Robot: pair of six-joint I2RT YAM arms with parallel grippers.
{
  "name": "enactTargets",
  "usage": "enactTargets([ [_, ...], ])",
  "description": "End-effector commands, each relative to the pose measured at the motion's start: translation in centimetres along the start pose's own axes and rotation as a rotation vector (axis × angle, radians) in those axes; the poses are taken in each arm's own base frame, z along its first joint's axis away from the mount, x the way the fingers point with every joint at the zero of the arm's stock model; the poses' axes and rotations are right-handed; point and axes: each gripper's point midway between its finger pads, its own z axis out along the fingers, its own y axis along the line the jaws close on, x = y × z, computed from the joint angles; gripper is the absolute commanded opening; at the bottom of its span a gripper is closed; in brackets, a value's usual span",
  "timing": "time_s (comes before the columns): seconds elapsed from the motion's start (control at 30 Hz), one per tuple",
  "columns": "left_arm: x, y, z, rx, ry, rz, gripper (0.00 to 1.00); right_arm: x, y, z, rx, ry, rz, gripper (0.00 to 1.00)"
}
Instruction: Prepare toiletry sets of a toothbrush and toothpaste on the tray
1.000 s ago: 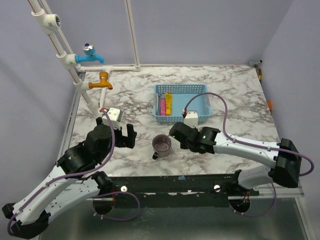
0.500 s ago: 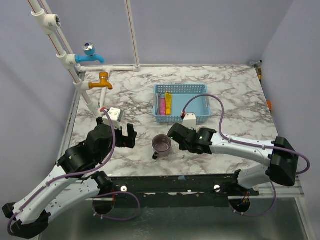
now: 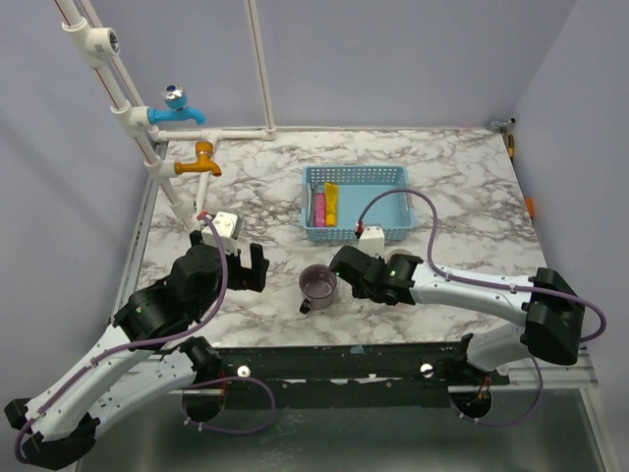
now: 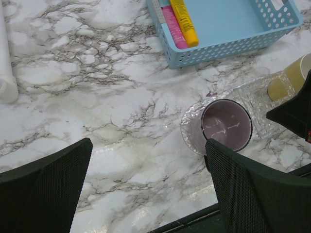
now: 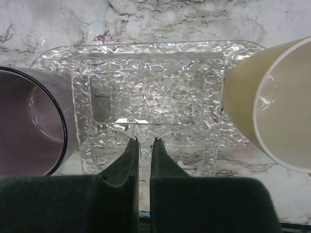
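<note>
A yellow wedge-shaped toothpaste tube (image 4: 183, 22) and a magenta-pink toothpaste tube (image 4: 173, 26) are laid side by side along the left wall of a light-blue perforated plastic basket (image 4: 228, 46). They are well apart from the clear textured tray (image 5: 146, 87), so no set is judged assembled yet. A translucent mauve cup (image 5: 29, 126) and a cream mug (image 5: 272, 107) are stood at the tray's two ends, a layout judged to allow one set each. The right gripper (image 5: 144, 143) is held low at the tray's near rim, its fingers drawn together to a slit with the rim between them. The left gripper (image 4: 148, 145) is spread wide and empty above the marble table (image 3: 462, 177), near the cup. From overhead, the mug and most of the tray are hidden beneath the right arm. No toothbrush is clearly made out; a grey strip (image 4: 156, 9) beside the pink tube may be one.
</note>
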Motion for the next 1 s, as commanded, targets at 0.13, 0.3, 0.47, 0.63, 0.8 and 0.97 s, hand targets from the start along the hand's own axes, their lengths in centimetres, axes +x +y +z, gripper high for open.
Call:
enactTargets([
  [0.13, 0.5, 0.6, 0.3, -0.035, 0.014, 0.002, 0.99, 0.3, 0.5, 0.4, -0.014, -0.002, -0.005, 0.04],
  [0.3, 0.6, 0.7, 0.3, -0.038, 0.016, 0.003, 0.99, 0.5, 0.1, 0.5, -0.004, -0.004, 0.002, 0.05],
  [0.47, 0.6, 0.7, 0.3, -0.039, 0.018, 0.003, 0.99, 0.5, -0.1, 0.3, -0.002, -0.005, 0.003, 0.05],
  [0.63, 0.6, 0.7, 0.4, -0.041, 0.018, 0.004, 0.99, 0.2, -0.4, 0.0, 0.001, -0.012, 0.008, 0.08],
  [0.8, 0.6, 0.7, 0.4, -0.043, 0.020, 0.005, 0.99, 0.1, -0.7, -0.3, 0.006, -0.017, 0.013, 0.08],
  [0.97, 0.6, 0.7, 0.4, -0.044, 0.020, 0.005, 0.99, -0.1, -0.8, -0.4, 0.010, -0.023, 0.019, 0.09],
])
